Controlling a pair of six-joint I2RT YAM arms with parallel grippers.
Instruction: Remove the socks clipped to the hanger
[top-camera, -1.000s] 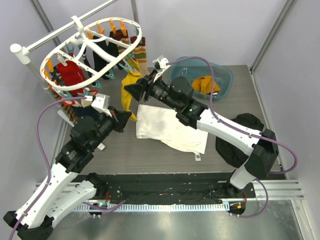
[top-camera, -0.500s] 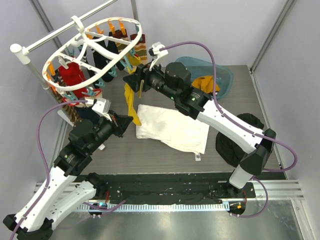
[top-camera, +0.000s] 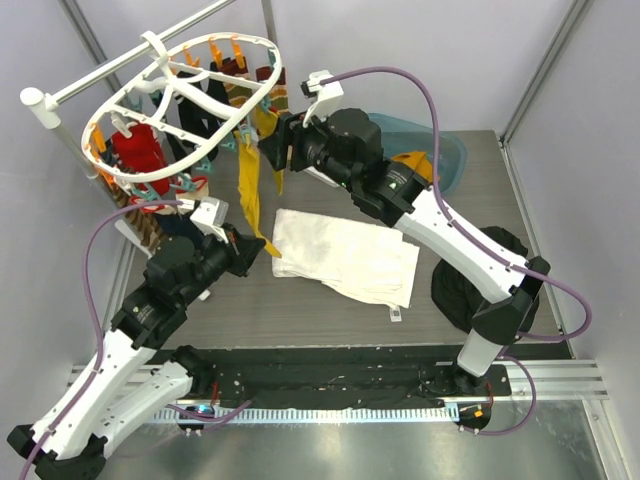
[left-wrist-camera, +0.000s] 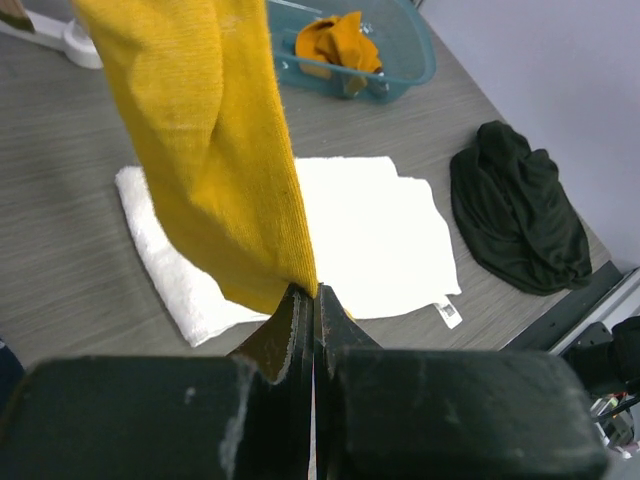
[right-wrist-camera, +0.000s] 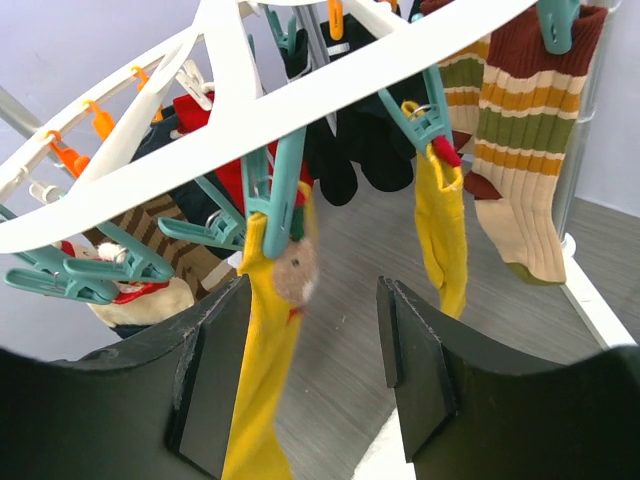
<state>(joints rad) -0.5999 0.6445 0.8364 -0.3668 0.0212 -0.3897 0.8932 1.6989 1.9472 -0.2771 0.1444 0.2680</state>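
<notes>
The white oval hanger hangs at the back left with orange and teal clips and several socks: red, black and striped. A long mustard yellow sock hangs from a teal clip. My left gripper is shut on its lower tip, as the left wrist view shows. My right gripper is open just below the hanger rim. In its wrist view the yellow sock lies by its left finger. A second yellow sock and a striped sock hang beyond.
A white cloth lies mid-table. A teal basin at the back holds a mustard item. A black garment heap lies at the right. The white pole stand carries the hanger.
My right gripper has risen and moved back, up to the hanger's teal clip. The yellow sock now hangs stretched between the clip and my left gripper.
</notes>
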